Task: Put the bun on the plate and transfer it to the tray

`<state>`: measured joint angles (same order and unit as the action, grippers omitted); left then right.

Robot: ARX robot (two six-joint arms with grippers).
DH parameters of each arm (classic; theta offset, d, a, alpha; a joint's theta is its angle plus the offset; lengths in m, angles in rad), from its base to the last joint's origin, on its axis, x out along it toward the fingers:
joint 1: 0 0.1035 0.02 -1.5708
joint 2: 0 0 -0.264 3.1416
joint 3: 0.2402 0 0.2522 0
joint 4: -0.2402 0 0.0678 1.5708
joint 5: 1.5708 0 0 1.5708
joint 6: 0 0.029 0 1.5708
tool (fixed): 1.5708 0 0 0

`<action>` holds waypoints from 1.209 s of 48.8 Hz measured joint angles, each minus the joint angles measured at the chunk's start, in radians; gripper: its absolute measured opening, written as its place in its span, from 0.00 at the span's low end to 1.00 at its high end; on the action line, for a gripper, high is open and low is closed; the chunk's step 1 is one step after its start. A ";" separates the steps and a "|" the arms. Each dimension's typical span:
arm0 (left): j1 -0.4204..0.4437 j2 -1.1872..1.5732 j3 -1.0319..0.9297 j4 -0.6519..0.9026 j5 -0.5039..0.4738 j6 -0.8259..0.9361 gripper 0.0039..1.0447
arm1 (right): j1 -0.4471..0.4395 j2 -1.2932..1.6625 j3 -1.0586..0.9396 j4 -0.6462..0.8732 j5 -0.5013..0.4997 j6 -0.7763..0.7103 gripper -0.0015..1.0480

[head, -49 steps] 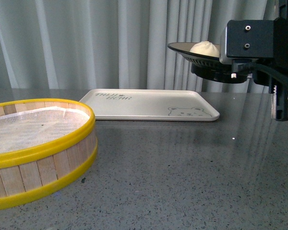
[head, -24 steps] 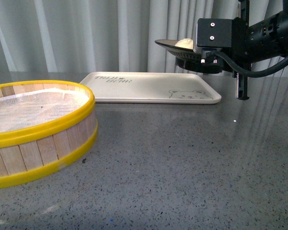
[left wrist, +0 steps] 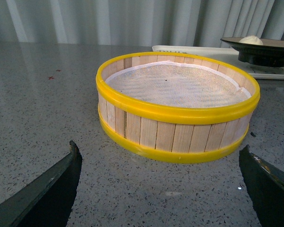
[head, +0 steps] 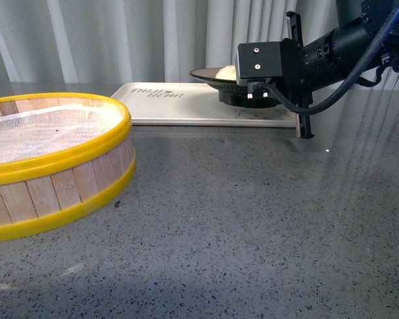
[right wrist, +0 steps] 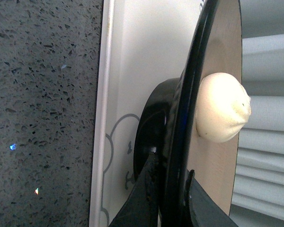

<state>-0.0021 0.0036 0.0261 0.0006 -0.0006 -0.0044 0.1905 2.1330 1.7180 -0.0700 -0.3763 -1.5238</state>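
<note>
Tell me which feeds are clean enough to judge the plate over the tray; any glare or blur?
Front view: sharp and evenly lit, but streaky reflections cross the table at right, and the right arm hides the near right corner of the tray. Left wrist view: steamer basket crisp, left gripper only dark, soft-edged shapes. Right wrist view: turned sideways, bun and plate clear.

Lettering (head: pixel 156 93): two short dark printed lines at the far left corner of the tray (head: pixel 186 109), too blurred to read.
Drawing (right wrist: pixel 114 142): grey outline on the tray, partly hidden by the plate (right wrist: pixel 222 47).
Elsewhere: nothing readable.
</note>
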 joint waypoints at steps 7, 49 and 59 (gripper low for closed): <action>0.000 0.000 0.000 0.000 0.000 0.000 0.94 | 0.007 0.029 0.042 -0.025 0.002 -0.001 0.03; 0.000 0.000 0.000 0.000 0.000 0.000 0.94 | 0.006 0.066 0.086 -0.095 0.037 -0.048 0.14; 0.000 0.000 0.000 0.000 0.000 0.000 0.94 | 0.008 0.032 0.028 -0.057 0.008 -0.034 0.47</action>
<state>-0.0021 0.0036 0.0261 0.0006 -0.0006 -0.0044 0.1982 2.1651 1.7458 -0.1272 -0.3683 -1.5578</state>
